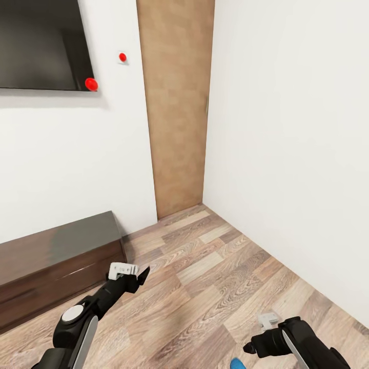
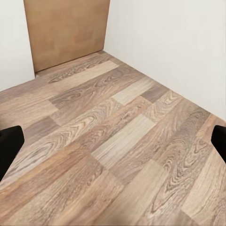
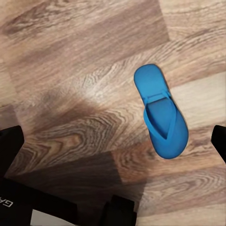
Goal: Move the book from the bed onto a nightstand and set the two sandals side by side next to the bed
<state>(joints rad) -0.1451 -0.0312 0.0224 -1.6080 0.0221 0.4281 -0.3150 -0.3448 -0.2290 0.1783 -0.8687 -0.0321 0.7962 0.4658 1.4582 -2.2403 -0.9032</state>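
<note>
Both arms reach low over the wood-plank floor (image 1: 215,287); left tool (image 1: 134,274) spread, empty. Right tool (image 1: 256,342) spread above a blue sandal (image 3: 160,111), perhaps not touching it.

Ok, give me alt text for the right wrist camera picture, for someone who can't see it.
A bright blue sandal lies flat, strap side up, on the grey-brown wood-plank floor, apart from the gripper. The right gripper's dark fingertips show at opposite edges, spread wide and holding nothing.
</note>
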